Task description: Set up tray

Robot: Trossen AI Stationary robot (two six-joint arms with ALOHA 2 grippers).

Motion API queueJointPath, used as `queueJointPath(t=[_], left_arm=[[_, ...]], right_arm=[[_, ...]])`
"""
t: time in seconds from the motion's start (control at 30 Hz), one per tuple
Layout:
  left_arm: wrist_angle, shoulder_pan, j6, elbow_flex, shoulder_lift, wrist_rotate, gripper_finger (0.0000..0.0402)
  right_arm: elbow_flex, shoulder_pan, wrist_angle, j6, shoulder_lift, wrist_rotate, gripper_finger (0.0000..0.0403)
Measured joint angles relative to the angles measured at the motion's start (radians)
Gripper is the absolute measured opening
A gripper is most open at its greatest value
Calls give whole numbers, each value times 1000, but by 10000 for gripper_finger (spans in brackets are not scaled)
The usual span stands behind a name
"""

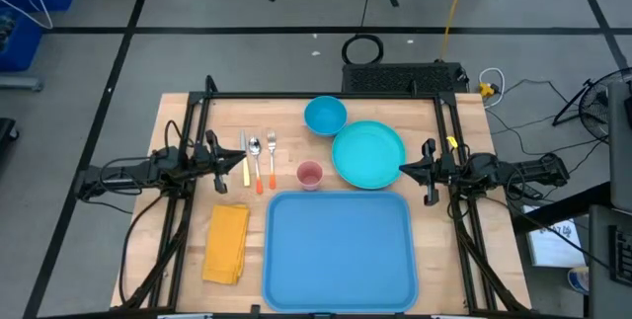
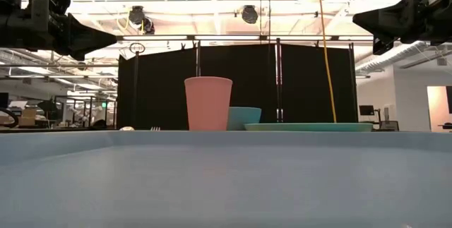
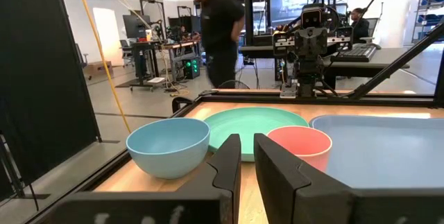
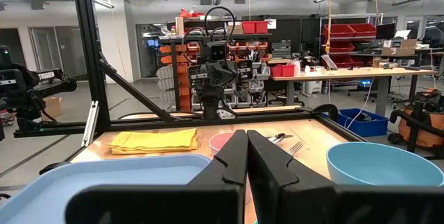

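From above, the tray (image 1: 339, 250) lies flat at the near middle of the wooden table (image 1: 178, 260), with nothing on it. Just beyond its far edge stand a pink cup (image 1: 309, 175) and a teal plate (image 1: 368, 155), with a blue bowl (image 1: 325, 116) farther back beside the plate. Left of the cup lie a knife (image 1: 244, 155), a spoon (image 1: 256, 161) and a fork (image 1: 272, 154) in a row, and a folded yellow napkin (image 1: 227, 243) lies left of the tray. The left gripper (image 1: 235, 164) hangs at the table's left side near the cutlery; the right gripper (image 1: 406, 169) hangs at the right side by the plate's edge. Both carry nothing. At table height, the tray's rim (image 2: 226, 138) fills the foreground, with the cup, bowl and plate standing behind it and both arms well above the dishes. The left wrist view shows its fingers (image 3: 223, 175) close together with a narrow gap, gripping nothing, looking across the bowl, plate, cup and tray toward the other arm; a person (image 3: 220, 30) stands in the room beyond. In the right wrist view the fingers (image 4: 232, 161) are pressed together and empty, with the tray, napkin and bowl ahead.
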Motion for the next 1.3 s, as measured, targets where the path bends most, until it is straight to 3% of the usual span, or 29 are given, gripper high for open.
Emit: queueJointPath(t=[0.6, 0.97, 1.3], left_arm=[[13, 0, 70, -1, 0, 0, 47], [159, 0, -163, -1, 0, 23, 47], [105, 0, -256, -1, 0, 34, 47]], right_arm=[[0, 0, 0, 28, 0, 0, 0], [0, 0, 0, 41, 0, 0, 0], [0, 0, 66, -150, 1, 2, 0]])
